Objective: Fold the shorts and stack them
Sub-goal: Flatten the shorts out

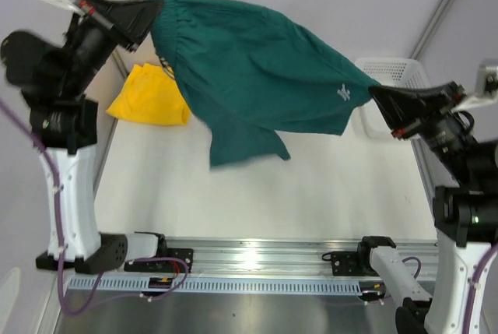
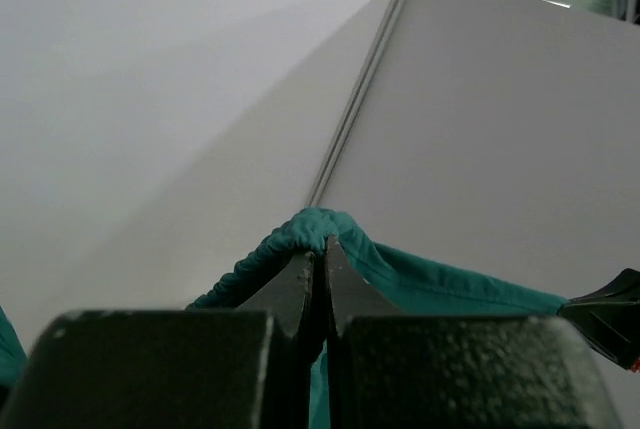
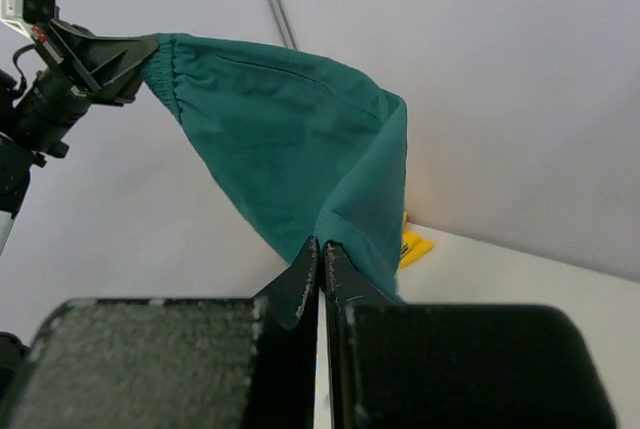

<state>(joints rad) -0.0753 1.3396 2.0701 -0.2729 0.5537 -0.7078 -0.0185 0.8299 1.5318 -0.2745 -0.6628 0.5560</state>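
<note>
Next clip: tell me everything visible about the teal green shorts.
The teal green shorts are soft fabric with a gathered elastic waistband and a small pale logo near one corner. They hang stretched in the air above the table, the left gripper shut on the waistband and the right gripper shut on the corner by the logo. One leg droops loose between.

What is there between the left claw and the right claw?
The dark teal shorts hang stretched between the left claw and the right claw, each pinching one end; the top view shows this.
</note>
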